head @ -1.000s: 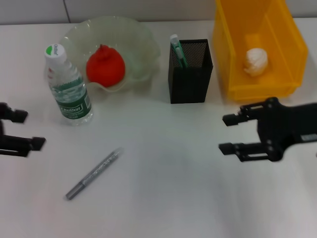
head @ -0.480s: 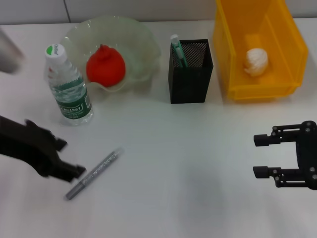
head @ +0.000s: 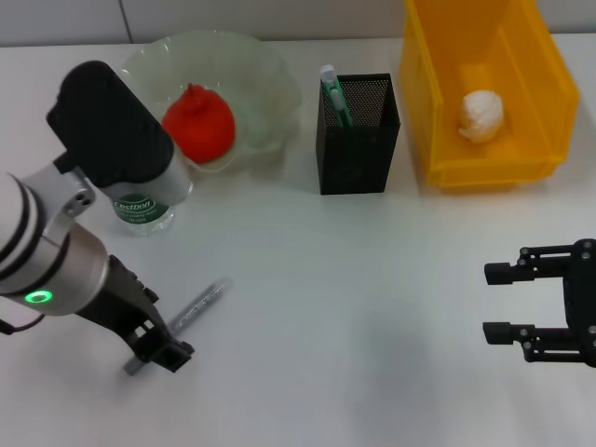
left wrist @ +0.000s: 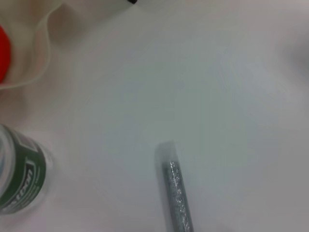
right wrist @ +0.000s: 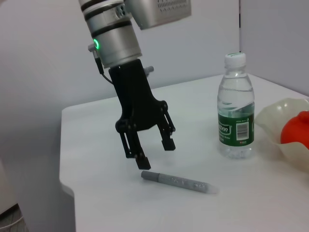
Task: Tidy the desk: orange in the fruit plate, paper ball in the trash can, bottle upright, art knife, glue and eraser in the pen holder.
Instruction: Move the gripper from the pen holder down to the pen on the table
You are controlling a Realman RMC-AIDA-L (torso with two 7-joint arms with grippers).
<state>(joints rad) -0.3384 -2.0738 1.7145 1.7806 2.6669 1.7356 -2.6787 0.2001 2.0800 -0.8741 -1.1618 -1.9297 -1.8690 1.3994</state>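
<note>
The orange [head: 197,123] lies in the pale fruit plate [head: 256,74]. A paper ball [head: 482,115] sits inside the yellow bin [head: 438,102]. The bottle [right wrist: 235,116] stands upright; in the head view my left arm covers it down to the label [head: 140,207]. The silver art knife [head: 200,305] lies flat on the table. My left gripper [head: 160,352] hangs open just over its near end, seen clearly as the left gripper [right wrist: 155,154] above the knife [right wrist: 178,182]. The black mesh pen holder [head: 358,154] holds a green and white glue stick [head: 333,93]. The eraser is out of view. My right gripper [head: 498,303] is open and holds nothing.
The plate rim [left wrist: 38,72] and bottle [left wrist: 21,183] lie close to the knife [left wrist: 174,188] in the left wrist view. White table [head: 354,307] stretches between the two grippers. The table's edge [right wrist: 67,186] is near the left gripper.
My left arm has swung in over the table, coming down over the knife's near end and covering most of the bottle. The right gripper has pulled back towards the near right.
</note>
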